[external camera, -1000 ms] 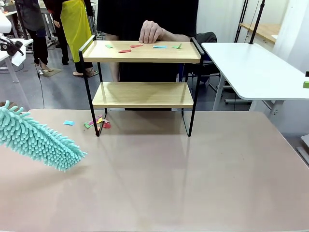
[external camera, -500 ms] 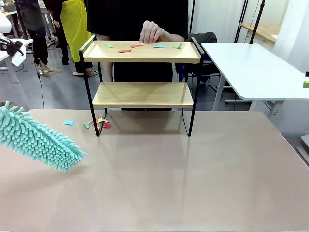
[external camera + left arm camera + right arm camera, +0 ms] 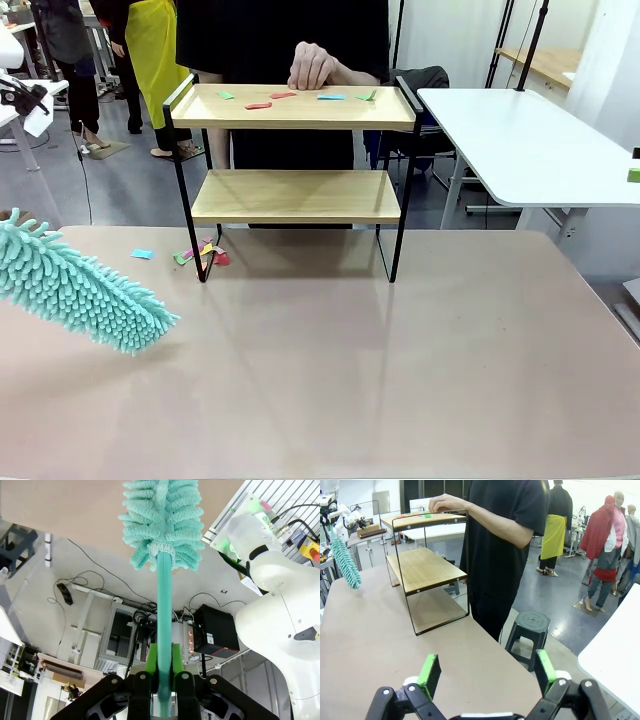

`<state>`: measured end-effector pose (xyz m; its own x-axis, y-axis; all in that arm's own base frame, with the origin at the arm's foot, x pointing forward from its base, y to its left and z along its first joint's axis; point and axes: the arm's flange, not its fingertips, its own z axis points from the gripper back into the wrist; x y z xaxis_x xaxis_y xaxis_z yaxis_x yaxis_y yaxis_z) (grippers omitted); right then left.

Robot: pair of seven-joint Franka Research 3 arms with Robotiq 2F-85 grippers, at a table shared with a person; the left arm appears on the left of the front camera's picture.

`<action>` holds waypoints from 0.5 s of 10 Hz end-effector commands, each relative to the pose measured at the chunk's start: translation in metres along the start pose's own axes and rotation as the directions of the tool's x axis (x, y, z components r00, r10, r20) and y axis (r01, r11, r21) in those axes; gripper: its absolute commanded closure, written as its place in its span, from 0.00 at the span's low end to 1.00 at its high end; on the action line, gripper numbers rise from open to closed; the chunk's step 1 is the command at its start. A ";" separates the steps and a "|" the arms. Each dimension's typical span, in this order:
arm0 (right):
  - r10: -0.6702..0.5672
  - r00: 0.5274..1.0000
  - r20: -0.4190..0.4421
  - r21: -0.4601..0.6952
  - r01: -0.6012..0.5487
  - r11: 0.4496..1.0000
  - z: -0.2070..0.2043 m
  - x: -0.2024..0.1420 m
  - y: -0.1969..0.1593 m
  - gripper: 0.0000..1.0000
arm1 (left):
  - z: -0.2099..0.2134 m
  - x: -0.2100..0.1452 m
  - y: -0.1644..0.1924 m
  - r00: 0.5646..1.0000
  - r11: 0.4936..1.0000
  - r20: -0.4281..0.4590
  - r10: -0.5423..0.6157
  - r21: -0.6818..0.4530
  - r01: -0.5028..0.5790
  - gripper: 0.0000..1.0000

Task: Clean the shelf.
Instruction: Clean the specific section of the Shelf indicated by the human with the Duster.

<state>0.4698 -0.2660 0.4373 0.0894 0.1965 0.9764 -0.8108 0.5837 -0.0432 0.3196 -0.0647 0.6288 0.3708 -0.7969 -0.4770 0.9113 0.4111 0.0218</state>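
Observation:
The shelf [image 3: 295, 196] stands at the table's far side, two light wooden boards in a thin black frame. Small coloured paper scraps [image 3: 300, 98] lie on its top board, where a person's hand [image 3: 312, 66] rests at the back edge. More scraps [image 3: 200, 254] lie on the table by its left leg. A teal fluffy duster [image 3: 80, 288] hangs over the table's left side, tip pointing right and down. My left gripper [image 3: 162, 672] is shut on the duster's teal handle [image 3: 164, 625]. My right gripper [image 3: 485, 672] is open and holds nothing, off the table's end, shelf [image 3: 422, 567] farther ahead.
A white-topped table [image 3: 530, 145] stands at the right behind the work table. The person in black stands right behind the shelf. A black stool [image 3: 527, 630] sits on the floor beside the table. The brown tabletop [image 3: 350, 370] in front of the shelf is bare.

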 end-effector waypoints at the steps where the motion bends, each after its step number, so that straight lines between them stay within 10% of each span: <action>1: 0.006 1.000 0.004 0.000 -0.006 1.000 -0.001 0.003 0.000 0.00 | 0.000 0.000 0.000 1.000 1.000 0.000 0.000 0.000 0.000 0.87; 5: 0.006 1.000 0.004 0.000 -0.006 1.000 -0.001 0.003 0.000 0.00 | 0.031 -0.009 -0.006 0.896 0.973 0.387 -0.216 0.009 0.231 0.87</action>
<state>0.4698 -0.2660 0.4373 0.0894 0.1965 0.9764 -0.8109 0.5837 -0.0432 0.3130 -0.0826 0.6567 0.2766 -0.9424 -0.1879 0.9572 0.2876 -0.0335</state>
